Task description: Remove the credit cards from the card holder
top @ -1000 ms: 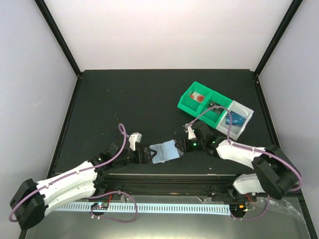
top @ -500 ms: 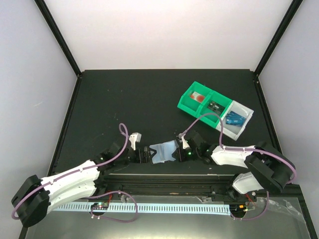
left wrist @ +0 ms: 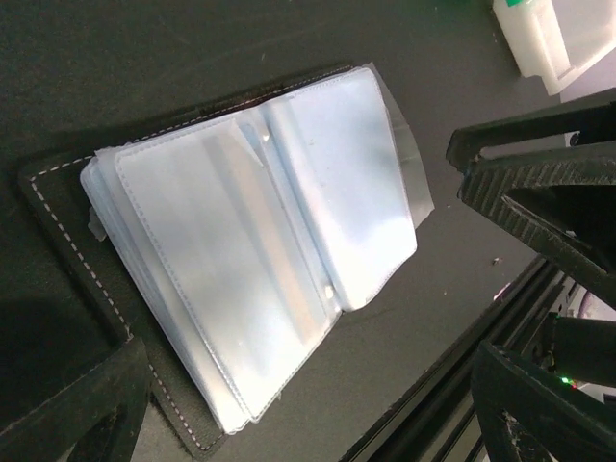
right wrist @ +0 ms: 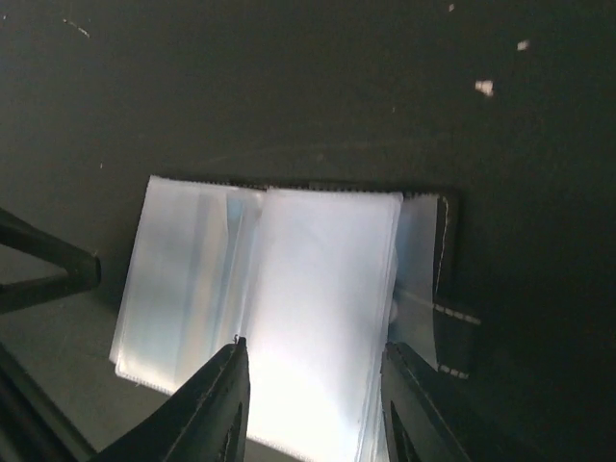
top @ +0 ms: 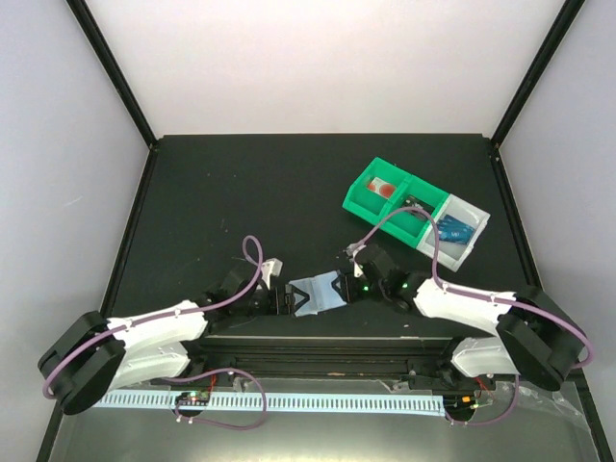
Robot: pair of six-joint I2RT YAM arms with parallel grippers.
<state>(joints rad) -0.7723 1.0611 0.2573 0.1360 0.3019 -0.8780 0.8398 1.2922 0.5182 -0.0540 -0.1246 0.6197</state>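
Note:
The card holder point(top: 316, 292) lies open near the table's front edge, with pale blue-grey clear sleeves on a dark stitched cover. It fills the left wrist view point(left wrist: 260, 241) and the right wrist view point(right wrist: 279, 308). No bright-blue card shows in its sleeves. A blue credit card point(top: 452, 231) lies in the white end of the tray. My left gripper point(top: 281, 298) is open at the holder's left edge, its fingers point(left wrist: 77, 414) wide apart. My right gripper point(top: 346, 287) is open, its fingers point(right wrist: 217, 404) straddling the holder's right panel.
A green-and-grey compartment tray point(top: 371, 207) stands at the back right and holds a red-and-white item point(top: 383, 188) and a small dark green item point(top: 414, 202). The metal rail point(top: 318, 342) of the table front runs just in front of both grippers.
My right gripper has barely moved at the holder's right panel. My left arm has lowered its gripper a little at the holder's left edge. The holder has stayed open.

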